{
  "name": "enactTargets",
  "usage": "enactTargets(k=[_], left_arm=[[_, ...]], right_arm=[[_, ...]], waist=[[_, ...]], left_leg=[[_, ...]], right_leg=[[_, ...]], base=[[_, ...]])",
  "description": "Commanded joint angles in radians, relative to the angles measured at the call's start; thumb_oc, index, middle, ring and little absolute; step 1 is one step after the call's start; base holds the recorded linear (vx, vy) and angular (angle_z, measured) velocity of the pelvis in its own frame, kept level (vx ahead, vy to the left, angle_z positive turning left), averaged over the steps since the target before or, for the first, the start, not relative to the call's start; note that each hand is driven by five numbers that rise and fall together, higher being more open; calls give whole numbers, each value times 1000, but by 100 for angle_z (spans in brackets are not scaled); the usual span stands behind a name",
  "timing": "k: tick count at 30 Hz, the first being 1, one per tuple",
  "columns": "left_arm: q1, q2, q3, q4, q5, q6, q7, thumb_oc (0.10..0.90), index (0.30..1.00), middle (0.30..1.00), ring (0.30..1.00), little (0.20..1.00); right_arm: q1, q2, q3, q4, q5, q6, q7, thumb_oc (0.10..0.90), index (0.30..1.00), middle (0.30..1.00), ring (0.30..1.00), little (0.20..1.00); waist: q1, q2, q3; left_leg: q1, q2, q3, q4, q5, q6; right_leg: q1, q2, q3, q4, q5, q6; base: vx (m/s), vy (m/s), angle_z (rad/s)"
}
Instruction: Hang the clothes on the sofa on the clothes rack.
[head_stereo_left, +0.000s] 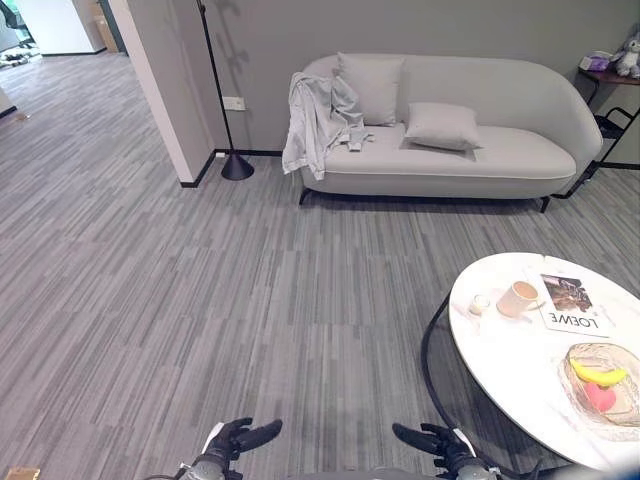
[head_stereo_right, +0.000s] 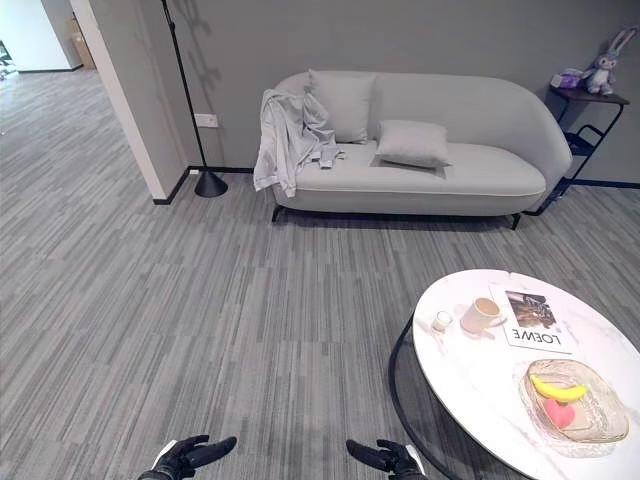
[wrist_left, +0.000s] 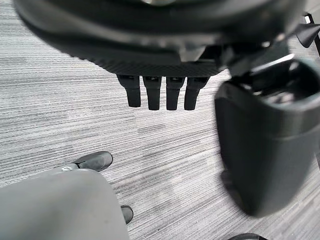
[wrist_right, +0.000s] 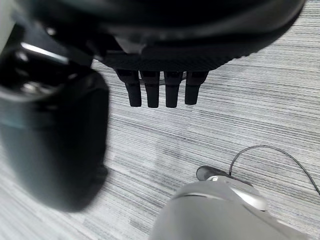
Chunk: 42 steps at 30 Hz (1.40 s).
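Pale grey sofa (head_stereo_left: 470, 140) against a darker grey wall (head_stereo_left: 450, 30), with two cushions (head_stereo_left: 441, 125) in the same pale grey. Draped over its arm, a light grey garment (head_stereo_left: 315, 122), a shade cooler than the upholstery. The carpet (head_stereo_left: 200, 300) runs in streaky grey stripes, light and dark mixed. Black pole and black cone base on the floor lamp (head_stereo_left: 235, 165). The round table (head_stereo_left: 520, 370) shows a white marbled top on a black frame. On it sit a cream mug (head_stereo_left: 517, 298), a yellow banana (head_stereo_left: 598, 375) and something pink in a clear glass bowl (head_stereo_left: 575, 395). Both hands, left (head_stereo_left: 240, 437) and right (head_stereo_left: 432, 441), are dark.
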Motion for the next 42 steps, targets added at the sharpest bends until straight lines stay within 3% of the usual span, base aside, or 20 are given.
enactTargets(k=[1,7,18,24,26,27,28,29,30,31,32,33,34,35,38,39,40,42], left_arm=[[-44,5,5,-20,-34,-46,-18,800,900,900,900,900],[-60,0,-7,35,2,-44,-8,800,900,900,900,900],[-66,2,47,72,-53,-37,6,800,900,900,900,900],[-72,-7,96,50,-188,-44,19,800,900,900,900,900],[-72,-5,105,25,-229,-48,23,800,900,900,900,900],[-69,-4,100,-12,-249,-51,14,800,900,900,900,900],[-69,-4,100,-12,-249,-50,14,800,900,900,900,900],[-68,-7,99,-20,-261,-49,14,800,900,900,900,900],[-57,-15,116,-18,-295,-52,6,800,900,900,900,900],[-44,-21,126,-20,-305,-50,-2,800,900,900,900,900],[-32,-23,133,-28,-310,-53,-3,800,900,900,900,900],[-28,-26,136,-28,-310,-51,-7,800,900,900,900,900],[-28,-25,136,-28,-310,-51,-7,800,900,900,900,900],[-26,-22,137,-24,-303,-52,-5,800,900,900,900,900],[-22,-15,146,-22,-301,-51,0,800,900,900,900,900],[-2,-8,169,-1,-302,-51,-9,800,900,900,900,900],[-2,-8,169,-1,-302,-51,-9,800,900,900,900,900],[10,-2,177,26,-294,-41,-28,800,900,900,900,900]], right_arm=[[-44,-23,27,-4,20,-28,-17,800,900,900,900,900],[-38,-15,31,5,35,-31,-11,800,900,900,900,900],[-33,-10,30,8,46,-28,-9,800,900,900,900,900],[-48,-10,29,-17,89,-42,-15,800,900,900,900,900],[-50,-20,23,-31,99,-44,-19,800,900,900,900,900],[-48,-33,21,-66,105,-45,-19,800,900,900,900,900],[-48,-33,21,-67,105,-45,-19,800,900,900,900,900],[-51,-44,17,-77,111,-45,-22,800,900,900,900,900],[-42,-52,9,-93,116,-40,-14,800,900,900,900,900],[-37,-55,7,-107,111,-37,-7,800,900,900,900,900],[-34,-58,3,-121,110,-37,-7,800,900,900,900,900],[-48,-64,6,-127,108,-43,-11,800,900,900,900,900],[-48,-64,6,-127,108,-43,-11,800,900,900,900,900],[-72,-66,15,-131,99,-44,-18,800,900,900,900,900],[-82,-66,21,-146,78,-40,-18,800,900,900,900,900],[-68,-56,25,-172,58,-43,0,800,900,900,900,900],[-68,-56,24,-173,58,-43,0,800,900,900,900,900],[-45,-48,31,-178,23,-41,17,800,900,900,900,900]], waist=[[-4,-39,13],[0,-40,14],[13,-40,15],[22,-53,47],[27,-71,78],[42,-84,121],[40,-82,120],[50,-84,134],[70,-90,127],[81,-87,118],[92,-87,112],[108,-75,104],[109,-77,105],[123,-77,103],[143,-80,99],[145,-81,70],[146,-79,68],[154,-107,32]], left_leg=[[33,13,70,-38,-62,-33],[37,14,68,-38,-67,-35],[41,19,68,-38,-66,-40],[49,49,63,-24,-60,-50],[-50,52,48,166,-87,-51],[-179,33,12,394,-48,-45],[-185,34,9,402,-51,-45],[-256,11,-8,463,-33,-36],[-345,-16,32,434,-42,-25],[-361,-10,69,358,-43,-19],[-354,-2,95,288,-22,-21],[-384,31,125,140,63,-45],[-379,28,126,135,65,-45],[-418,58,143,20,82,-62],[-447,83,158,-36,133,-72],[-407,80,167,-38,175,-65],[-409,82,167,-38,176,-65],[-377,34,158,-38,198,-41]], right_leg=[[155,-78,9,-297,167,106],[162,-79,-5,-297,160,105],[163,-75,-13,-297,155,105],[161,-45,-6,-297,127,83],[162,-48,-3,-297,119,64],[178,-51,-2,-297,113,39],[177,-49,-4,-297,113,39],[184,-51,-8,-295,102,34],[200,-57,-8,-297,84,46],[212,-60,-12,-297,73,53],[226,-65,-10,-297,66,57],[257,-62,-11,-297,38,66],[259,-64,-11,-297,37,67],[302,-76,-12,-297,6,75],[342,-90,0,-297,-6,85],[373,-111,20,-297,15,108],[371,-109,21,-297,16,107],[344,-166,26,-204,119,146]], base=[[0,0,0],[28,-11,4],[44,-26,2],[113,-102,-4],[64,-177,-1],[44,-160,14],[74,-147,38],[206,-45,38],[341,-11,28],[411,63,15],[498,163,5],[370,129,-19],[598,207,-85],[321,113,-63],[509,227,-26],[603,278,-54],[660,328,-73],[538,282,-50]])
